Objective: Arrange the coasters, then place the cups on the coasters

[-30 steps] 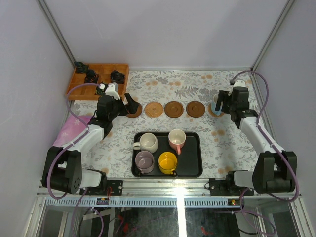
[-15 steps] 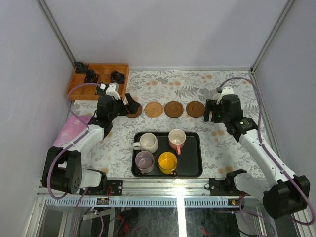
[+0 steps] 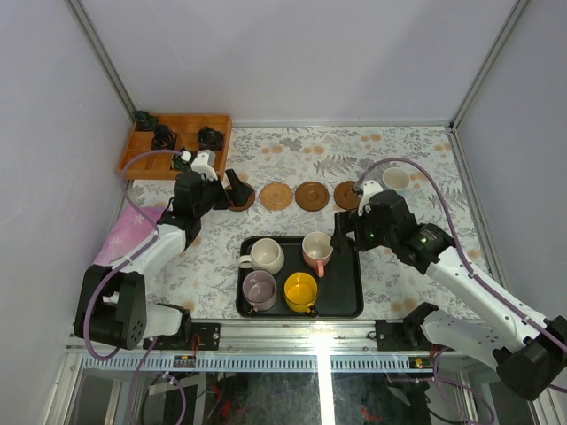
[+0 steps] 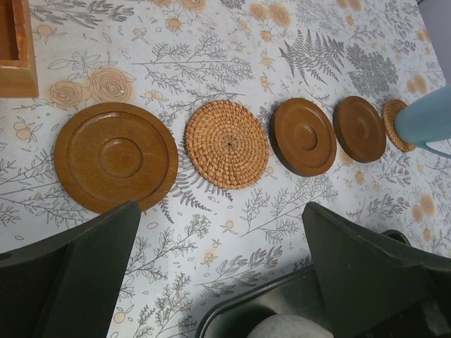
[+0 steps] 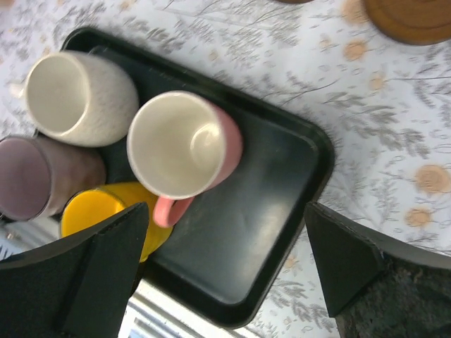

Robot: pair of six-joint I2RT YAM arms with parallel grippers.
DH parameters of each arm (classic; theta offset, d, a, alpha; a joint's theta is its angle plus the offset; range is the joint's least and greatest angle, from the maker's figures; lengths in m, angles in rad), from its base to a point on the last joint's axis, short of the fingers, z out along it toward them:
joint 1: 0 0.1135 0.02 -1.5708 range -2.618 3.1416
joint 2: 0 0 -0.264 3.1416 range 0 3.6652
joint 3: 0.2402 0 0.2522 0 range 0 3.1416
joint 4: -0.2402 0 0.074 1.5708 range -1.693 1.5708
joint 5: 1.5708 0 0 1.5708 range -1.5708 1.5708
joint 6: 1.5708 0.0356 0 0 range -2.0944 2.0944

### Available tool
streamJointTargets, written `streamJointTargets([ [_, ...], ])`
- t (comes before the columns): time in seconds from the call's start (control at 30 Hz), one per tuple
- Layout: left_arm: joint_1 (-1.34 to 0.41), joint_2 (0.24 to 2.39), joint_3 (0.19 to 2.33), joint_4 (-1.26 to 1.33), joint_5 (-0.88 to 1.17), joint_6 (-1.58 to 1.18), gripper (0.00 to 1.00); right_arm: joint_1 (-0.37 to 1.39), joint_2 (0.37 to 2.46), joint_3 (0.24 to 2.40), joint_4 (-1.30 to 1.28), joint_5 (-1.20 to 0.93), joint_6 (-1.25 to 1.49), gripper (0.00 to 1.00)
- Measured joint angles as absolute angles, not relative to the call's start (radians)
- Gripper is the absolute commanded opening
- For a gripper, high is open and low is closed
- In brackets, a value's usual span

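Several round coasters lie in a row: a wooden one (image 4: 116, 156), a woven one (image 4: 227, 144), two dark ones (image 4: 304, 136) (image 4: 359, 129), and a woven one (image 4: 392, 123) under the white and blue cup (image 3: 396, 179). My left gripper (image 3: 232, 190) (image 4: 220, 211) hangs open just in front of the leftmost coaster. On the black tray (image 3: 345, 292) stand the cream cup (image 3: 264, 255), pink cup (image 3: 317, 250), lilac cup (image 3: 259, 288) and yellow cup (image 3: 301, 290). Above the tray, right of the pink cup (image 5: 184, 144), my right gripper (image 3: 341, 232) (image 5: 227, 211) is open and empty.
A wooden compartment box (image 3: 177, 142) holding black objects sits at the back left. A pink cloth (image 3: 133, 232) lies at the left under my left arm. Walls close in on the left, right and back.
My right gripper let go of the white and blue cup on the rightmost coaster, opened wide, and swung left and nearer, over the tray. The left arm has not moved.
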State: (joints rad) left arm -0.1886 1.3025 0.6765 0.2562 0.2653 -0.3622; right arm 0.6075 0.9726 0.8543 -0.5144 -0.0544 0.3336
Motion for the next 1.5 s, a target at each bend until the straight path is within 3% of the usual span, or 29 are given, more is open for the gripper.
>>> streamJointTargets([
  [0.5,-0.189,1.233,0.669,0.161,0.294,-0.332,1.00,0.906,1.101,0.791,-0.467,0.012,0.455,0.99],
  [1.0,-0.189,1.233,0.665,0.160,0.326,-0.331,1.00,0.923,1.258,0.775,-0.402,0.185,0.551,1.00],
  [1.5,-0.189,1.218,0.654,0.159,0.326,-0.331,1.00,0.924,1.335,0.775,-0.352,0.198,0.581,0.90],
])
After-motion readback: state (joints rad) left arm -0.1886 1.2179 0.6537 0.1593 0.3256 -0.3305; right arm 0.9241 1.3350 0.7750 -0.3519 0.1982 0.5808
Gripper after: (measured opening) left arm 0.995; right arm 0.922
